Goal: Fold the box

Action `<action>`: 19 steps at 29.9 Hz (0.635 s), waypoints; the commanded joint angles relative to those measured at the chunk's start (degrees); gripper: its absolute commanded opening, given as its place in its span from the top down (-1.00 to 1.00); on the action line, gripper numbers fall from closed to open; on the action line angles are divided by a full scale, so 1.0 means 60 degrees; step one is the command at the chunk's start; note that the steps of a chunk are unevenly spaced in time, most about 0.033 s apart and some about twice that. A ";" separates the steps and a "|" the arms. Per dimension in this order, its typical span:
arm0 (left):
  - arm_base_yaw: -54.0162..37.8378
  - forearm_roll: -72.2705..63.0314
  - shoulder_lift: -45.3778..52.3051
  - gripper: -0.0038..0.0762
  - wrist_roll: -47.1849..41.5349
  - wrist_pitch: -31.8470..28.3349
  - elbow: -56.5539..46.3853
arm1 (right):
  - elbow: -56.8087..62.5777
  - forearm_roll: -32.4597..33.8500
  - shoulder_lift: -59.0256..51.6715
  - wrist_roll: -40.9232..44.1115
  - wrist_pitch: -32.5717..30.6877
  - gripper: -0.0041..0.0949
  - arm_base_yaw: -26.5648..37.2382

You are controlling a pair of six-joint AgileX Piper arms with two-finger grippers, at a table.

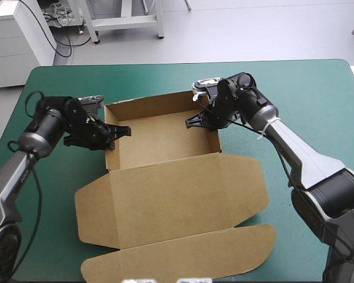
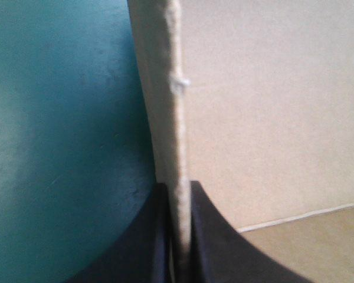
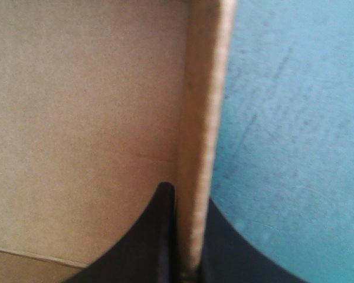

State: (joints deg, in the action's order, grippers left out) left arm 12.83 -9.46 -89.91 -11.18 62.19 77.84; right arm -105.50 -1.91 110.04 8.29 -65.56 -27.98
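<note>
The brown box stands as an open tray in the middle of the table, its lid lying flat toward the near edge. My left gripper is shut on the box's left wall. In the left wrist view that wall's edge runs straight up from between the black fingers. My right gripper is shut on the right wall, near its middle. Seen from the right wrist, the wall's edge rises between the black fingers, the box's inside on one side.
The teal-green cover lies bare around the box. The lid's curved tuck flap reaches close to the near table edge. A white cabinet stands beyond the far left corner.
</note>
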 commanded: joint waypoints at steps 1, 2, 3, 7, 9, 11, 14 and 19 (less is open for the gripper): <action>0.0604 -0.0168 -0.0323 0.92 0.0071 -0.0650 0.0555 | 0.0143 0.0318 -0.0734 -0.0008 -0.0251 0.96 -0.0013; 0.0742 -0.0210 -0.0503 0.92 0.0071 -0.0707 0.0605 | 0.0354 0.0318 -0.0734 -0.0008 -0.0251 0.96 -0.0013; 0.0864 -0.0229 -0.0679 0.92 0.0071 -0.0730 0.0646 | 0.0603 0.0396 -0.0734 -0.0008 -0.0251 0.96 -0.0013; 0.1127 -0.0244 -0.1195 0.92 0.0071 -0.0841 0.0730 | 0.1535 0.0588 -0.0734 0.0142 -0.0251 0.96 0.0157; 0.1191 -0.0273 -0.1390 0.92 0.0071 -0.0882 0.0730 | 0.1906 0.0588 -0.0734 0.0224 -0.0179 0.96 0.0207; 0.1198 -0.0287 -0.1527 0.92 0.0113 -0.0882 0.0730 | 0.2094 0.0569 -0.0734 0.0269 -0.0047 0.96 0.0236; 0.1198 -0.0270 -0.1654 0.92 0.0753 -0.0743 0.0730 | 0.2111 0.0569 -0.0670 0.0291 0.0149 0.96 0.0236; 0.1198 -0.0336 -0.1663 0.92 0.0984 -0.0699 0.0730 | 0.2104 0.0606 -0.0670 -0.0017 0.0235 0.94 0.0236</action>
State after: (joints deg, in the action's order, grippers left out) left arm 19.15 -9.03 -100.39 -7.65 61.31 81.54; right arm -92.43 1.53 108.34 12.07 -63.87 -26.57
